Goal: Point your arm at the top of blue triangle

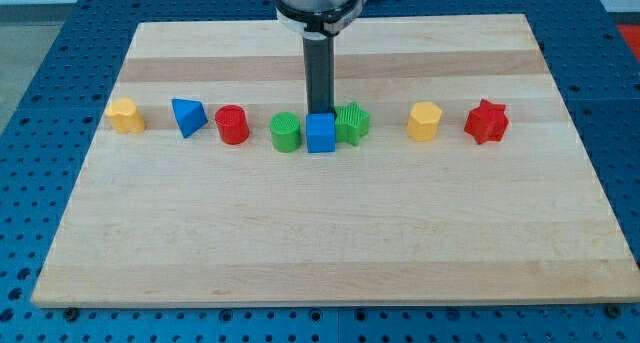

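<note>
The blue triangle (pixel 187 116) lies at the view's left, between a yellow block (pixel 125 115) and a red cylinder (pixel 232 125). My tip (pixel 320 113) stands near the middle of the board, just behind the blue cube (pixel 320 134), low near the table, its end hidden by the cube. The tip is far to the right of the blue triangle. A green cylinder (pixel 286 133) is left of the cube and a green star (pixel 352 123) is right of it.
A yellow hexagon-like block (pixel 424 121) and a red star (pixel 487 122) lie at the view's right in the same row. The wooden board (pixel 320 233) lies on a blue perforated table (pixel 30 43).
</note>
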{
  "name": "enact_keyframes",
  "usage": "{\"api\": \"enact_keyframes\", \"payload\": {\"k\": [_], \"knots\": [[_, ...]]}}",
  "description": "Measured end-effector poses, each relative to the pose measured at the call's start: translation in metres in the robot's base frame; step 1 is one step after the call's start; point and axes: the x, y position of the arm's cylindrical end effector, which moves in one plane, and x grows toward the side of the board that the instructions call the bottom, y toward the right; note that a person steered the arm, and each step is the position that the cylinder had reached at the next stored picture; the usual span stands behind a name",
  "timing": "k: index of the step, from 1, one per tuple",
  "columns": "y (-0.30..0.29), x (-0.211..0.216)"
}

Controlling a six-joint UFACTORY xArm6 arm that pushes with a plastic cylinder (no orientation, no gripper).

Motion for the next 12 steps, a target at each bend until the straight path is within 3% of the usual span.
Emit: {"api": "enact_keyframes", "payload": {"k": [1, 4, 5, 7, 8, 9, 10, 11, 12], "knots": [[0.0, 0.0], [0.051, -0.059], [0.119, -0.066], [0.316, -0.064], [0.353, 0.007], [0.314, 0.101], [0.207, 0.151], [0.095, 0.152], [0.065, 0.156]]}}
